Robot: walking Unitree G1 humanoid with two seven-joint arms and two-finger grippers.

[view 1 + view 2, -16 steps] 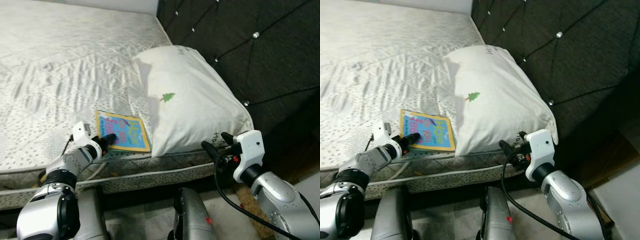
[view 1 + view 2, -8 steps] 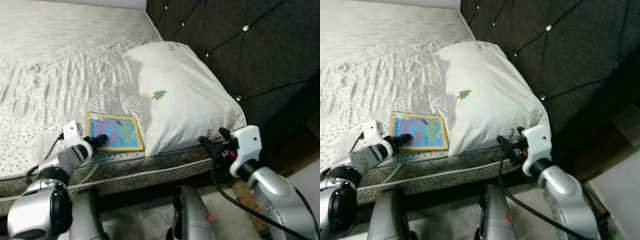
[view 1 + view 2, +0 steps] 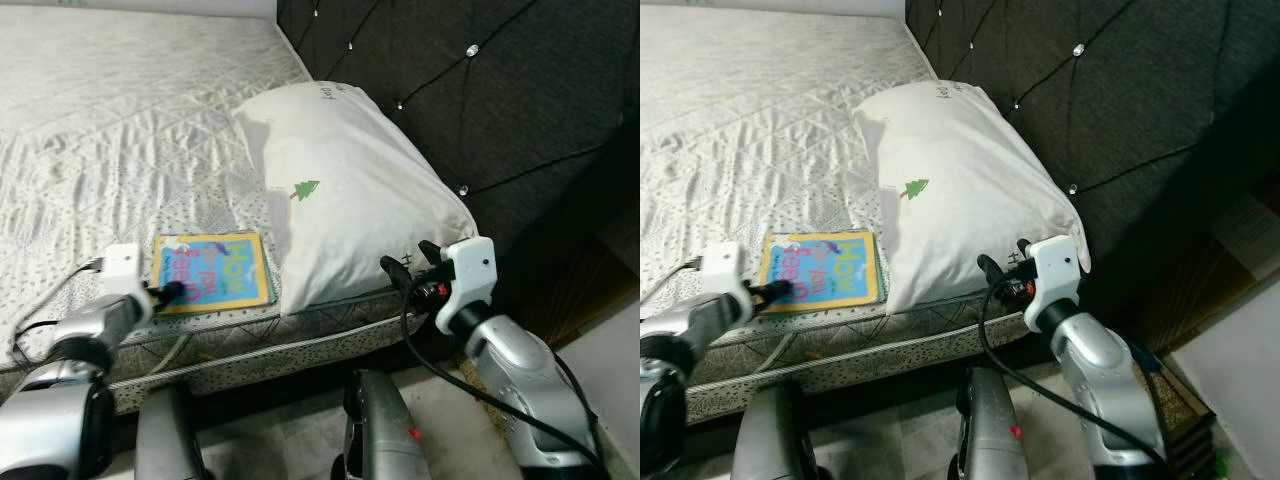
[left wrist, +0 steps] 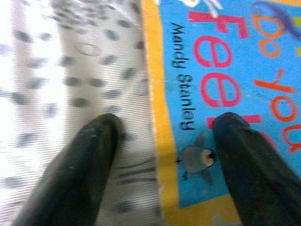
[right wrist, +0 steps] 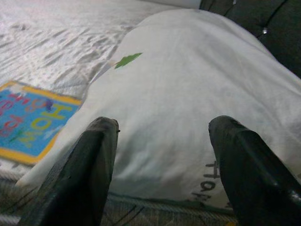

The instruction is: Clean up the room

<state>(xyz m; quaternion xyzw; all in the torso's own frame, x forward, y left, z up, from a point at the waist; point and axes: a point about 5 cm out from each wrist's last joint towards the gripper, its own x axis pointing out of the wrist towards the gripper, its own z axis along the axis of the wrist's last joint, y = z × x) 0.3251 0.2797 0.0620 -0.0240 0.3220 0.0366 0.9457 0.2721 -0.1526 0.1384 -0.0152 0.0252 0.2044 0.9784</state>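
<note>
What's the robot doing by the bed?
The robot is tidying up at a bed. Its left gripper is open at the left edge of a colourful picture book lying on the mattress, one finger over the cover. Its right gripper is open too, close to the near end of a white pillow. Nothing is picked up yet.

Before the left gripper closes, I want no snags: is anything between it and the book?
Nothing visible. The left gripper is open at the book's left edge, one finger over the cover, the other over the mattress. The pillow lies beside the book.
</note>
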